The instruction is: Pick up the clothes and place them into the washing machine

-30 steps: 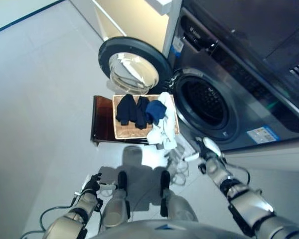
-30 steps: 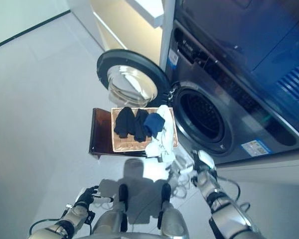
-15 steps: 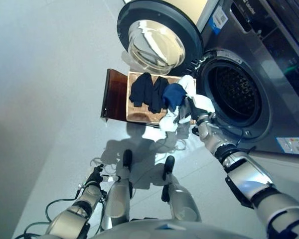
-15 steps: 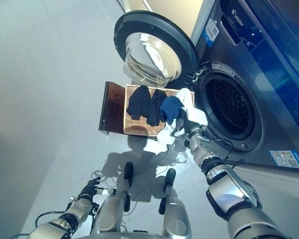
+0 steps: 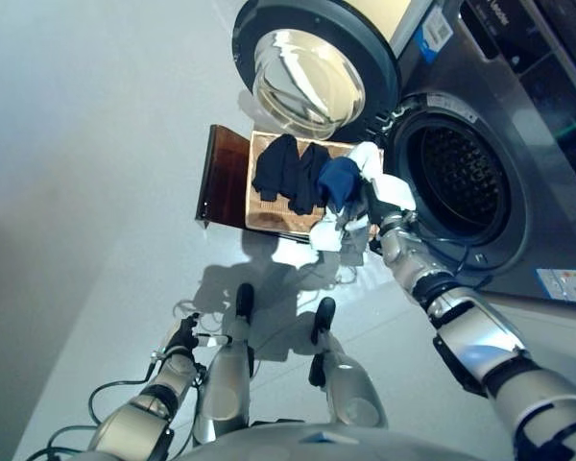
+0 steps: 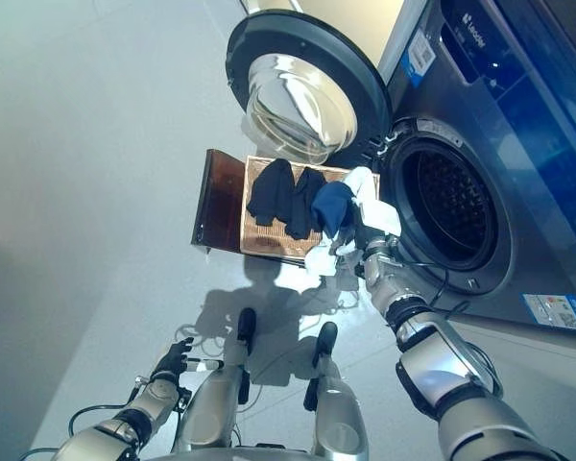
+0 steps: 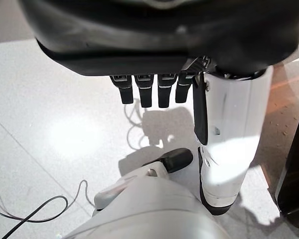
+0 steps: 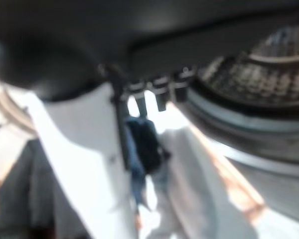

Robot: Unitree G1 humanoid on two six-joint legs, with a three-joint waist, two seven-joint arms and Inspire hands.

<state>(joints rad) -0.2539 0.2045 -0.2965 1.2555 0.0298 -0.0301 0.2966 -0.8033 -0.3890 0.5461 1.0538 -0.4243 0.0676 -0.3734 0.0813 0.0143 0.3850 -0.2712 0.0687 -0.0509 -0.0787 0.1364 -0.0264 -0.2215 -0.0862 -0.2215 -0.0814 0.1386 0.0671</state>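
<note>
**Inspector:** Status of the robot hands?

**Assistant:** The right robot hand (image 5: 372,213) is at the basket's edge nearest the washing machine, in contact with the white garment (image 5: 386,191). Its fingers are blurred in the wrist view, so I cannot tell whether it grips. The left robot hand (image 7: 154,89) hangs low over the floor (image 5: 96,173), well apart from the basket, fingers relaxed and straight, holding nothing.

**Inspector:** Containers?

**Assistant:** The wicker basket (image 5: 259,205) sits on a dark wooden stand (image 5: 224,173), just beside the right robot hand. It holds two dark garments (image 5: 290,170), a blue garment (image 5: 338,180) and the white garment, which drapes over the edge. The washing machine (image 5: 461,182) drum shows nothing inside; its door (image 5: 307,67) stands open beyond the basket.

**Inspector:** Change from half a second ago?

**Assistant:** The right robot hand stays at the white garment; clothes remain in the basket.
</note>
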